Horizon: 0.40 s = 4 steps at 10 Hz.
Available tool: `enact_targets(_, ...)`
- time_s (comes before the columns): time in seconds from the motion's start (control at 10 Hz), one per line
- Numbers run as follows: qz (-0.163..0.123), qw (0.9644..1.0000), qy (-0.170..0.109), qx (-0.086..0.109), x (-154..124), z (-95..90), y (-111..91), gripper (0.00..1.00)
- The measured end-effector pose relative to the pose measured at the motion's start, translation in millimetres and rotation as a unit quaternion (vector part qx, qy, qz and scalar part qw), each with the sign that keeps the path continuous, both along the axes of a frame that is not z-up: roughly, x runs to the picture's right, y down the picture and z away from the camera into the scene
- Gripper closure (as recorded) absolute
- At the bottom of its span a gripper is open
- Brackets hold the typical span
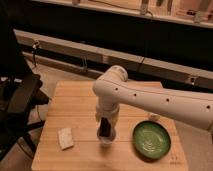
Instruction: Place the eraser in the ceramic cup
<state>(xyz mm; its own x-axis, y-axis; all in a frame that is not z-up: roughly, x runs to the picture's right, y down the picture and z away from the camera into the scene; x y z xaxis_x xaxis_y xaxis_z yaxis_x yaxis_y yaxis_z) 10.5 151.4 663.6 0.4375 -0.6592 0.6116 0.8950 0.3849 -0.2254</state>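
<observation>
My gripper (pixel 105 128) is dark and points straight down at the end of the white arm (pixel 150 100). It hangs over a small white ceramic cup (pixel 106 140) at the front middle of the wooden table (pixel 75 100). I cannot tell whether its tip reaches the cup's rim. I cannot tell whether it holds anything. A pale rectangular block (pixel 65 138), possibly the eraser, lies flat on the table to the left of the cup, well apart from the gripper.
A green bowl (pixel 151 140) stands right of the cup, with a small pale object (pixel 154 118) just behind it. A black chair (pixel 20 100) stands off the table's left edge. A dark wall and a ledge run behind the table.
</observation>
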Motion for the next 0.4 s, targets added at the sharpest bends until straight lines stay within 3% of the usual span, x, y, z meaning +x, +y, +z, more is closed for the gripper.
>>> enact_targets(0.4,0.011,0.9999,0.003,0.000,7.1,0.4,2.2,0.20)
